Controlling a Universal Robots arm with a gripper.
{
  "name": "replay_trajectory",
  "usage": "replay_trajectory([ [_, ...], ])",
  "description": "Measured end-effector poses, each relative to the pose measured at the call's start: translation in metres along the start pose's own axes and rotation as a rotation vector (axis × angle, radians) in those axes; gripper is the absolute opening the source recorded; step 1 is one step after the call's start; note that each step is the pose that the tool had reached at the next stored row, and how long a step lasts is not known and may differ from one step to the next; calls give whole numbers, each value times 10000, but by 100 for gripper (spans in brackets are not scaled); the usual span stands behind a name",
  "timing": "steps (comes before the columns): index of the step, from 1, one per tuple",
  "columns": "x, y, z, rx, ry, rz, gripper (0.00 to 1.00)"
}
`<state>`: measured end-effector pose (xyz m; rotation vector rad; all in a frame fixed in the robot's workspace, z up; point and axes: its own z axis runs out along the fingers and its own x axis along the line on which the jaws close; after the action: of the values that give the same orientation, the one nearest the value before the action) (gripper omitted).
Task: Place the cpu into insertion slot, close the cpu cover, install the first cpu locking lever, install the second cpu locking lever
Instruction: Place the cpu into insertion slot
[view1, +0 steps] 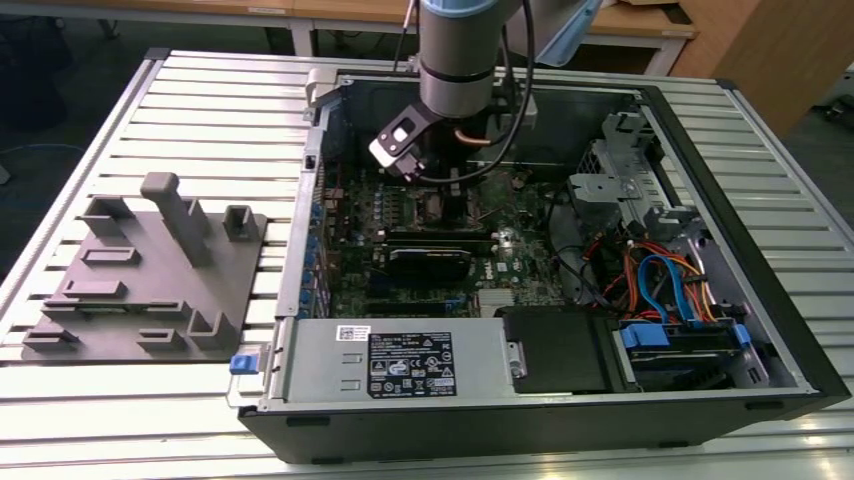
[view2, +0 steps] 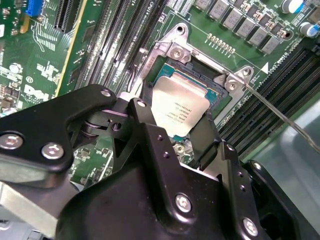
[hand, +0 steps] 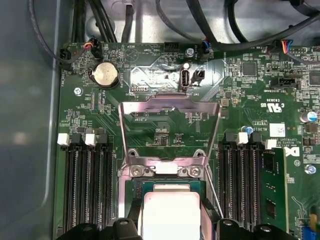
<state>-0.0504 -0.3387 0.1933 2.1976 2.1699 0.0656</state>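
Three views, one chip: the cpu (view2: 180, 107) sits square over the slot (view2: 200, 70), inside its metal rim. We can't tell if it's fully bedded.
Gripper: the gripper (view2: 172, 117) looks pinched on the cpu, with a finger (view2: 145, 125) on each of two opposite edges.
Cover: the cover (hand: 170, 104) stands flipped up at the slot's edge, wide open.
Lever: a thin wire lever (view2: 280, 116) sticks out away from the slot. As far as we can see it isn't hooked down.
Handling: we reckon the cpu is light, stiff and flat. The smooth metal top is probably slippery, and the contact side is likely delicate.
Where to hold: by the side edges, kept level, and we'd never press on it.
Second wrist view: this one gives us the finger contact on the chip's edges, plus the lever.
First wrist view: we get the cover frame head-on, with memory slots (hand: 90, 190) on both sides of the slot.
Exterior view: here's the big picture, the arm (view1: 461, 50) reaching down into the case (view1: 534, 420). A grey fixture (view1: 147, 270) lies on the exterior view's left.
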Motion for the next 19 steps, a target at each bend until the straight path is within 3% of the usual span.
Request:
replay_trajectory([
  [19, 6, -3, 38, 1, 13, -82, 54],
])
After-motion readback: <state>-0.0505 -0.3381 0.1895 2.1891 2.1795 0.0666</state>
